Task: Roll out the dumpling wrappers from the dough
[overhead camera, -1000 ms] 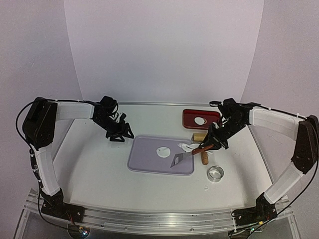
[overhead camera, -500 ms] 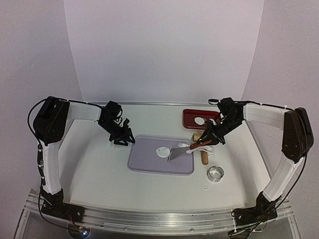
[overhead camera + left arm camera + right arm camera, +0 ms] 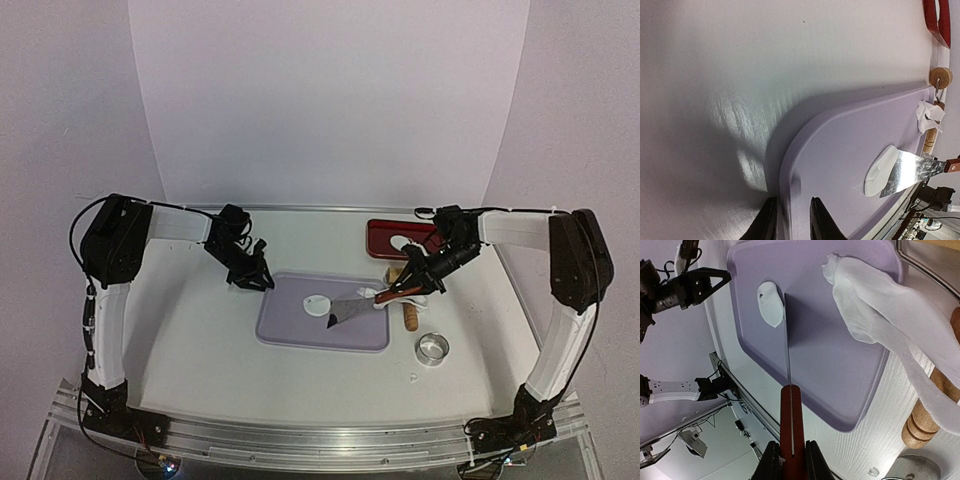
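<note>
One dumpling wrapper [image 3: 318,302], a small white disc, lies on the purple board [image 3: 290,325]; it also shows in the left wrist view [image 3: 879,171] and the right wrist view [image 3: 771,304]. My right gripper [image 3: 412,285] [image 3: 791,446] is shut on the red handle of a metal spatula [image 3: 791,425]. The spatula's blade [image 3: 345,311] touches the wrapper's right edge. Ragged dough scraps [image 3: 385,297] [image 3: 880,295] hang over the board's right edge. My left gripper [image 3: 255,280] [image 3: 792,201] straddles the board's far-left rim, jaws close on it. A second wrapper [image 3: 404,241] lies in the red tray [image 3: 378,238].
The wooden roller [image 3: 410,316] lies right of the board, partly under the scraps. The metal ring cutter [image 3: 432,348] stands near the front right. The red tray sits at the back right, behind my right gripper.
My left gripper moved right and reached the board's far-left corner. My right gripper carried the spatula left, so the blade now meets the wrapper.
</note>
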`<state>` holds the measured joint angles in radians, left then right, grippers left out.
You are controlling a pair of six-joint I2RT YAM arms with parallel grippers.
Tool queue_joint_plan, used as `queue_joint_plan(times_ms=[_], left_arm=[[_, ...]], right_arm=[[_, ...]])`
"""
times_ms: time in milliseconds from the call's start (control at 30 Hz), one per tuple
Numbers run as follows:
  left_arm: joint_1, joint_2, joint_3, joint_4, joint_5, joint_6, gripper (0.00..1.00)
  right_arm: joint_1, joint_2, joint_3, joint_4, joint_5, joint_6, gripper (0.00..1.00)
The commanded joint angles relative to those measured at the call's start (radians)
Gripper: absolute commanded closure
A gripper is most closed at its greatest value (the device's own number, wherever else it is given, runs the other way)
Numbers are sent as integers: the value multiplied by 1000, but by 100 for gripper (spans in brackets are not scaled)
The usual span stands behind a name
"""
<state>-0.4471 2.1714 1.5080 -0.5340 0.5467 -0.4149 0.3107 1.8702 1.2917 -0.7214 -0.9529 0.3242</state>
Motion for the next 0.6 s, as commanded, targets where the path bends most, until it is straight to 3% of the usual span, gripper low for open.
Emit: queue_joint_plan(times_ms=[0, 567], left_arm=[[-6, 35, 56, -29, 6, 20, 78], [-11, 89, 160, -98, 35, 46, 84]], right_arm=[[10, 53, -1, -151, 131, -110, 100], [11, 209, 144, -122, 118, -207, 100]])
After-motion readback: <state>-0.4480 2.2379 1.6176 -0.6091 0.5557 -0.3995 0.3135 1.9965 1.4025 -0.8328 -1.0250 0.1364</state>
